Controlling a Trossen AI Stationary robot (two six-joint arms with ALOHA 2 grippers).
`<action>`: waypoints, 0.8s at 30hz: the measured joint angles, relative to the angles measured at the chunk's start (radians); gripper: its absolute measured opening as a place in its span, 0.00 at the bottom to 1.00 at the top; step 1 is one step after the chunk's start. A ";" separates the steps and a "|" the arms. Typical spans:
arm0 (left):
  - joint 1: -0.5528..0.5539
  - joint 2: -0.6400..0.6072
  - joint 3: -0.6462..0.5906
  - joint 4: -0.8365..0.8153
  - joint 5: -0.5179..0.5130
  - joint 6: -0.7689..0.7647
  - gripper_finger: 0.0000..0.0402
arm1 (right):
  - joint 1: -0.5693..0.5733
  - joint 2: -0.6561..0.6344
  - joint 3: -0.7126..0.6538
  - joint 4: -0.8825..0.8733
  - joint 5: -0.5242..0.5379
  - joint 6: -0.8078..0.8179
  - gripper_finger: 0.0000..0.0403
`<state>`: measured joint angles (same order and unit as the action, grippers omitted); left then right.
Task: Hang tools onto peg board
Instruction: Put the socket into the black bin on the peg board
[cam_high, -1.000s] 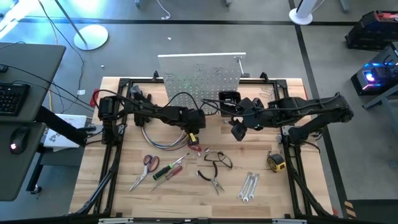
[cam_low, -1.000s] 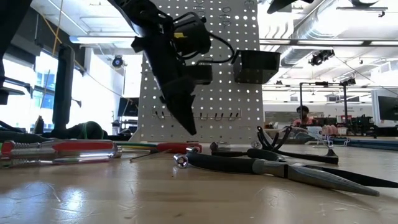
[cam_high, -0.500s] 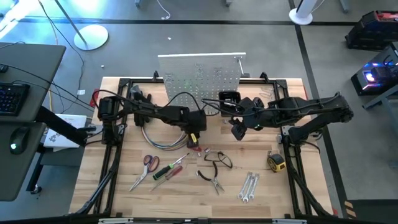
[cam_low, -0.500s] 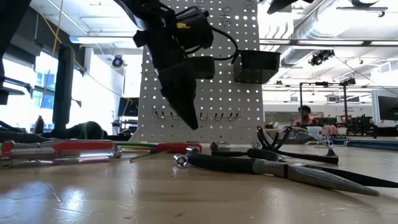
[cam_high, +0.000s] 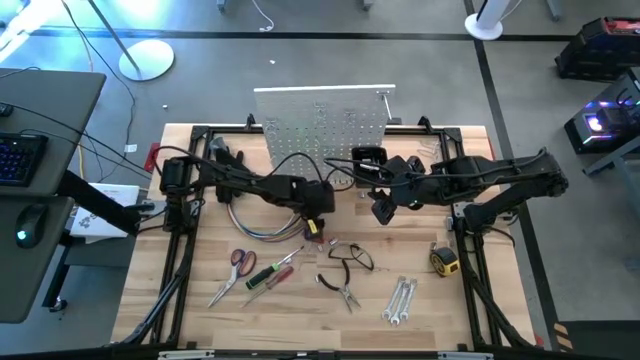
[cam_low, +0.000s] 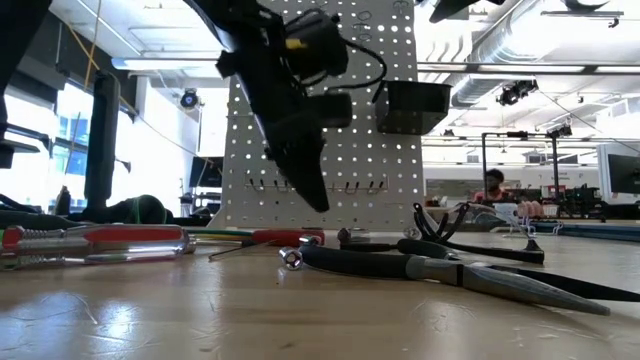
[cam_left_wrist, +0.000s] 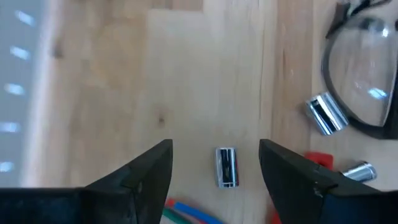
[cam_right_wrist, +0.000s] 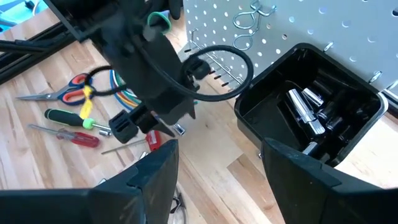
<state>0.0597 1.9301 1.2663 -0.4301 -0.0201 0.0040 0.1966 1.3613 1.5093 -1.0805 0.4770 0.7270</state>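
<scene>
Tools lie scattered on the front half of the wooden table (cam_high: 200, 320): red-handled scissors (cam_high: 232, 270) at the left, green-handled screwdriver (cam_high: 265, 273) and red-handled screwdriver (cam_high: 278, 273) just beside them, black-handled pliers (cam_high: 341, 290) near the middle, silver wrenches (cam_high: 399, 300) to the right and yellow tape measure (cam_high: 445, 261) by the right frame. Peg board (cam_high: 322, 121), white and full of holes, stands upright at the table's back edge, with a black bin (cam_right_wrist: 310, 109) fixed to it holding several silver and dark pieces. Left gripper (cam_left_wrist: 214, 163) hovers above the table centre in front of the board, fingers spread apart and gripping nothing; a small silver socket (cam_left_wrist: 226, 167) lies on the wood between them, with another silver socket (cam_left_wrist: 325, 115) and clear safety glasses (cam_left_wrist: 364, 74) nearby. Right gripper (cam_right_wrist: 217, 168) hangs near the bin, fingers also wide apart and empty. A curved bundle of coloured cables (cam_high: 255, 228) sits under the left arm (cam_high: 235, 180), which blocks part of the board in the low view. Black metal frame (cam_high: 180, 240) borders the table. Beyond it, grey floor, a desk with a keyboard (cam_high: 20, 158) at the left, and in the low view an open workroom with a person (cam_low: 490, 183) seated far behind.
</scene>
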 joint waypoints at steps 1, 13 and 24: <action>0.000 0.011 0.000 0.005 0.018 0.000 0.58 | 0.000 0.000 0.000 0.000 0.000 0.003 0.56; -0.043 0.101 0.005 -0.012 0.011 0.000 0.45 | 0.000 0.000 0.000 0.000 0.022 0.010 0.56; -0.053 0.079 0.002 -0.040 -0.004 -0.027 0.12 | 0.000 0.000 0.000 0.000 0.051 0.009 0.56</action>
<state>0.0067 2.0090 1.2683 -0.4701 -0.0245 -0.0228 0.1963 1.3613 1.5093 -1.0801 0.5282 0.7364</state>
